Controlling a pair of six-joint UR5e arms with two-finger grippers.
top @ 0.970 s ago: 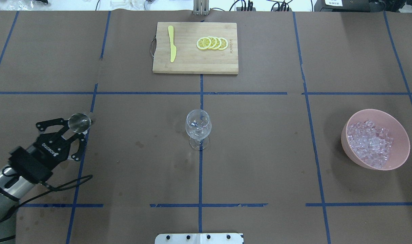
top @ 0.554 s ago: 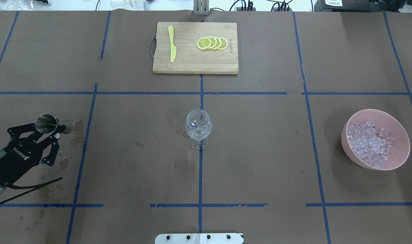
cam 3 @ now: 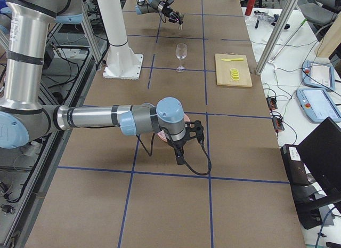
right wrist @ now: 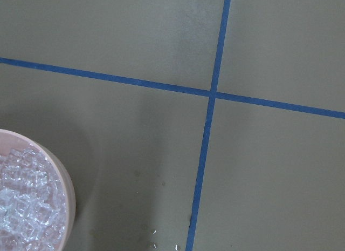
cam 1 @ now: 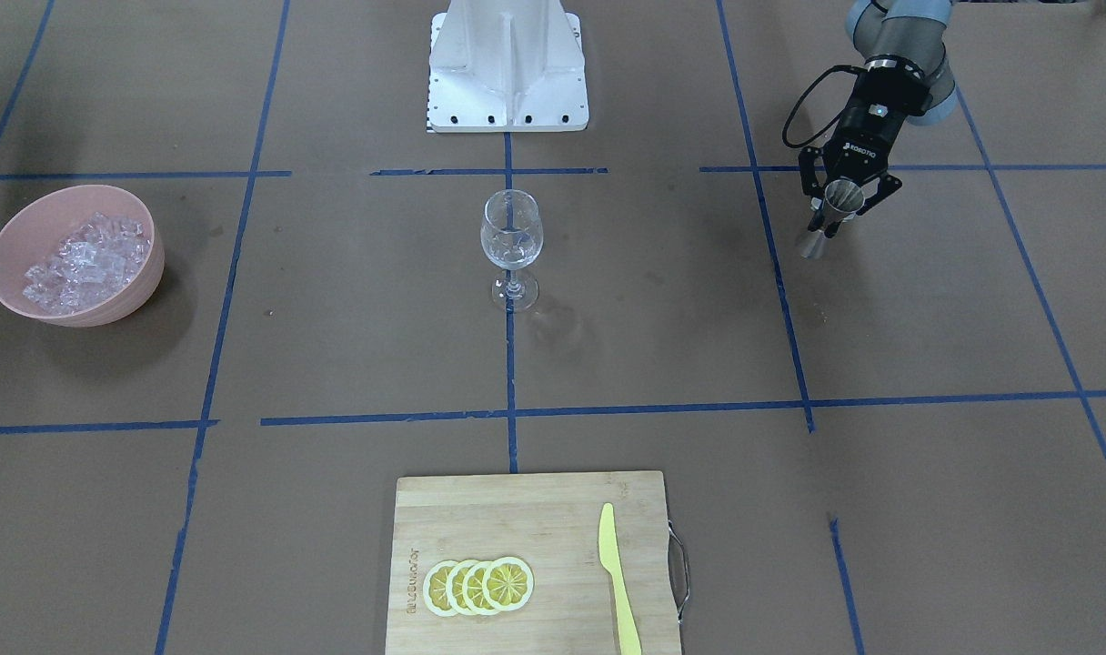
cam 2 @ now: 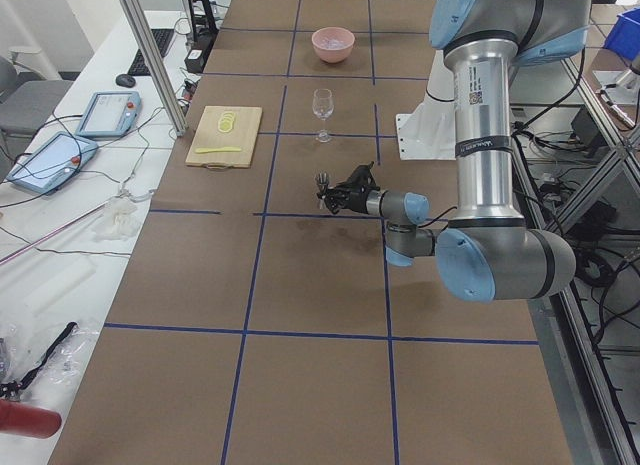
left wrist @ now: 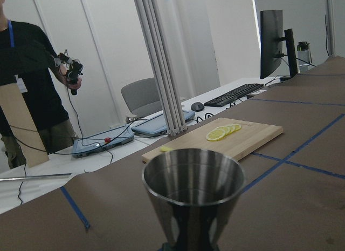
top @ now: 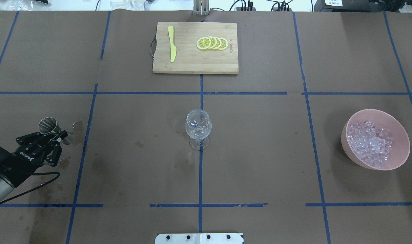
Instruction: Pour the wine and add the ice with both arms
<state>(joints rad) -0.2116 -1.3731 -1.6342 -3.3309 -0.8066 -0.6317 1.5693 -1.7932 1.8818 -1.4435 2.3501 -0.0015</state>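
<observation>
Our left hand [top: 55, 135] pinches a metal jigger [top: 49, 125] at its waist, long axis close to upright, low over the tabletop's [top: 141, 169] left edge. We cannot make out how much wine sits in the cup. Wet spots [top: 78, 127] lie just beside it. The wine glass [top: 198, 128] stands well apart to the right, with bare tabletop between, and the cutting board [top: 192, 64] lies far off the path. The ice [top: 370, 142] fills the pink bowl [top: 400, 135] at right, and the right hand [cam 3: 187, 135] hovers by it. Its grip is open and empty.
</observation>
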